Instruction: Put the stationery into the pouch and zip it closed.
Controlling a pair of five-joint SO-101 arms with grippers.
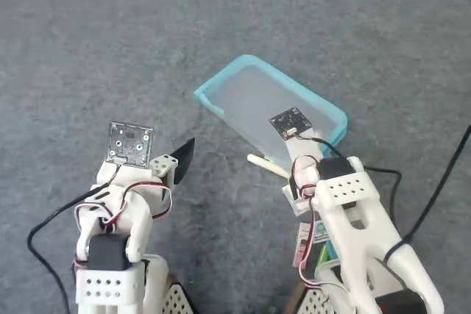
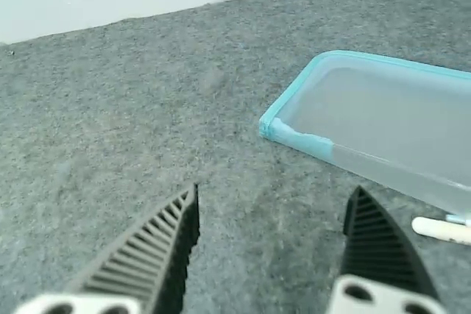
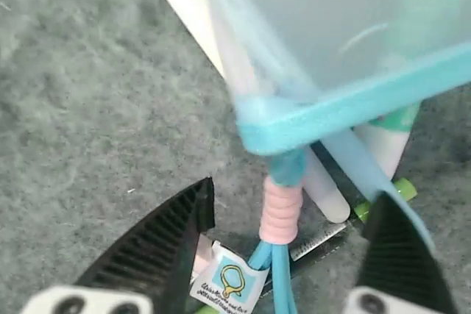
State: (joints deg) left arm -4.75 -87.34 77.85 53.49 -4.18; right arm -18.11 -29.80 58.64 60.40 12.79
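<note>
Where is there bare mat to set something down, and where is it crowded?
Free: the mat left of the pouch, ahead of the open left claw, and the strip beyond the pouch. Crowded: the pouch's near end, around right claw, white pen, stationery.

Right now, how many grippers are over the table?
2. The left gripper hangs over grey mat beside the pouch; the right gripper is at the pouch's zipper pull, above stationery.

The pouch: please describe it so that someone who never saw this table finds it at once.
On the grey table, look beyond the two white arms. A flat rectangular pouch lies there at a slant, its near end under the right gripper. Unlike the thin white pen beside it, it is translucent with a turquoise border.
</note>
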